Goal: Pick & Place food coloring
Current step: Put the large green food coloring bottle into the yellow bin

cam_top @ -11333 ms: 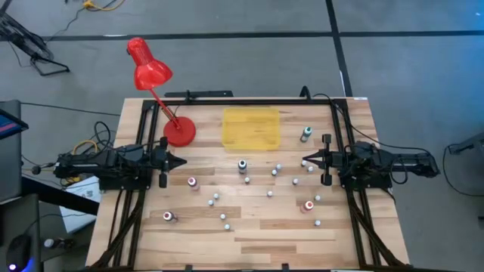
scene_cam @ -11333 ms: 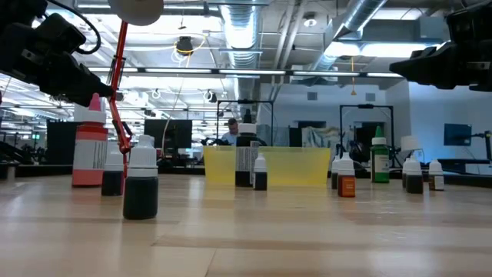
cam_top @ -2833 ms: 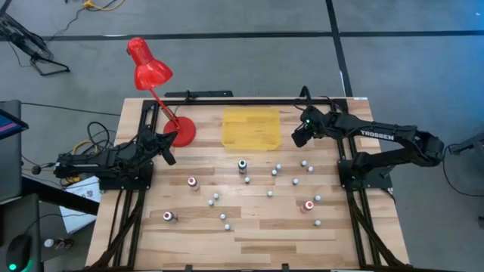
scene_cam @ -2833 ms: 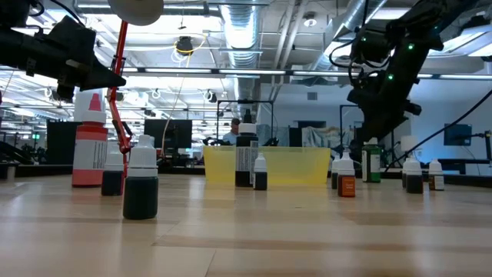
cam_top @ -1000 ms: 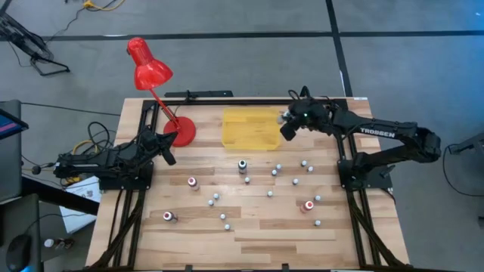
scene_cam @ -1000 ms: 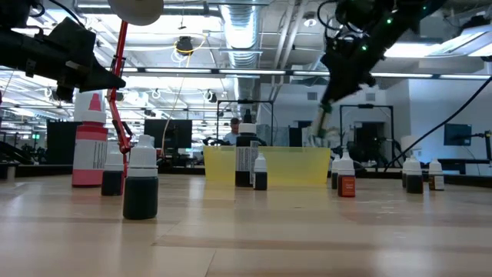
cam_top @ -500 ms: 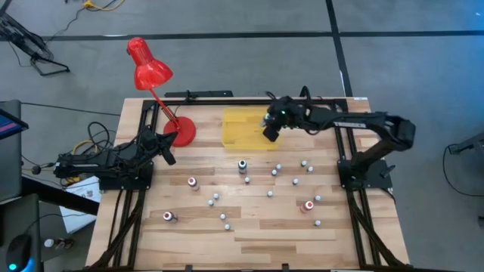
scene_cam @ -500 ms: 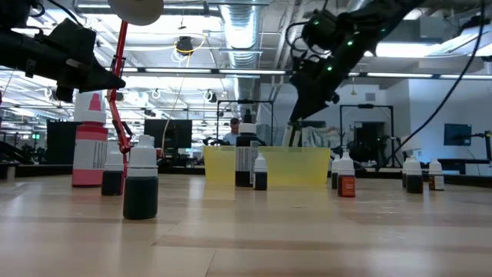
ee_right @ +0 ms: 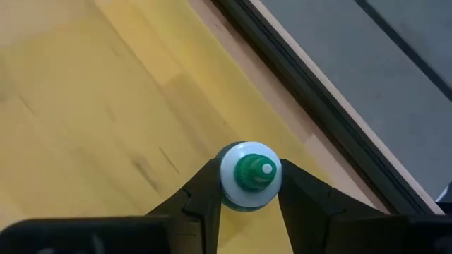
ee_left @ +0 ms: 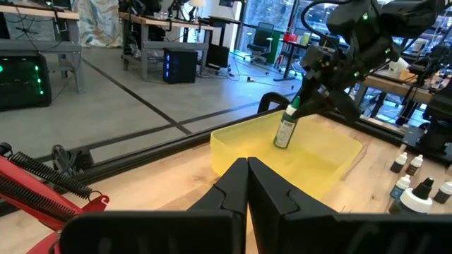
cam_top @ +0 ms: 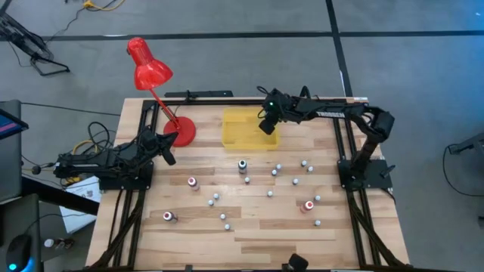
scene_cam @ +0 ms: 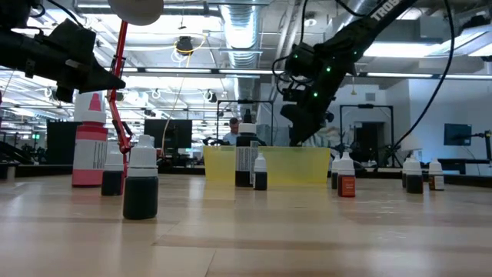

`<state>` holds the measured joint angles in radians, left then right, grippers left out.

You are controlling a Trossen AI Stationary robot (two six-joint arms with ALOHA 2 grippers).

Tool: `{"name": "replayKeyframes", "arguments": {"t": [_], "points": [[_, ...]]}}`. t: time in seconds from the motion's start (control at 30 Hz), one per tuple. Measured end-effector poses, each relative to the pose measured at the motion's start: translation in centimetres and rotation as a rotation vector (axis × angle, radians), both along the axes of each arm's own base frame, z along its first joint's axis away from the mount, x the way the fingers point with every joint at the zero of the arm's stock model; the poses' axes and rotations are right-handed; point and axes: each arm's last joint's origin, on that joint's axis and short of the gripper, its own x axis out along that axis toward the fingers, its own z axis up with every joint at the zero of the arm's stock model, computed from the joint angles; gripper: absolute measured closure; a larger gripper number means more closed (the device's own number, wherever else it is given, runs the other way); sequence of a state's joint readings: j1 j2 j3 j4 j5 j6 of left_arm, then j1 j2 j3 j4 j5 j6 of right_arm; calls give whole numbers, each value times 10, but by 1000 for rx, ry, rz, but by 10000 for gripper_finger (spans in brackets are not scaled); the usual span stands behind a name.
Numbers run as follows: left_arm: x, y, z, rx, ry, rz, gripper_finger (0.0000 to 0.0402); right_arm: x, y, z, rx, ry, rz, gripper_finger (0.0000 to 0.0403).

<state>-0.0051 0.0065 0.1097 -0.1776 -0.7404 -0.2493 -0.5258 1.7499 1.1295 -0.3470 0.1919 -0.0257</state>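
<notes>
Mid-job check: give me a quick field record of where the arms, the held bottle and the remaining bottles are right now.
right gripper: jaws shut on the green bottle, held over the yellow tray
green bottle: hanging roughly upright, inside the tray's outline; contact with tray floor cannot be told
left gripper: jaws shut, empty, raised near the red lamp base
yellow tray: no other bottle visible inside
remaining bottles: scattered upright on the wooden table, in front of the tray

Dark jointed arms; white lettering; green indicator light
</notes>
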Motion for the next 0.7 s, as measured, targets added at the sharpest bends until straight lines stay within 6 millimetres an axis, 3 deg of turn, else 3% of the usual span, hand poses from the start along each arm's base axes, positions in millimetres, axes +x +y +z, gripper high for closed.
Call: {"name": "replayKeyframes", "arguments": {"t": [0.3,0.57,0.7], "points": [[0,0,0,0,1,0,401,-3,-3,1,3,2,-12,277],[0,0,-1,0,12,0,401,-5,-5,2,-70,41,-57,193],[0,0,-1,-1,11,0,401,-1,-7,11,-75,50,-58,165]]}}
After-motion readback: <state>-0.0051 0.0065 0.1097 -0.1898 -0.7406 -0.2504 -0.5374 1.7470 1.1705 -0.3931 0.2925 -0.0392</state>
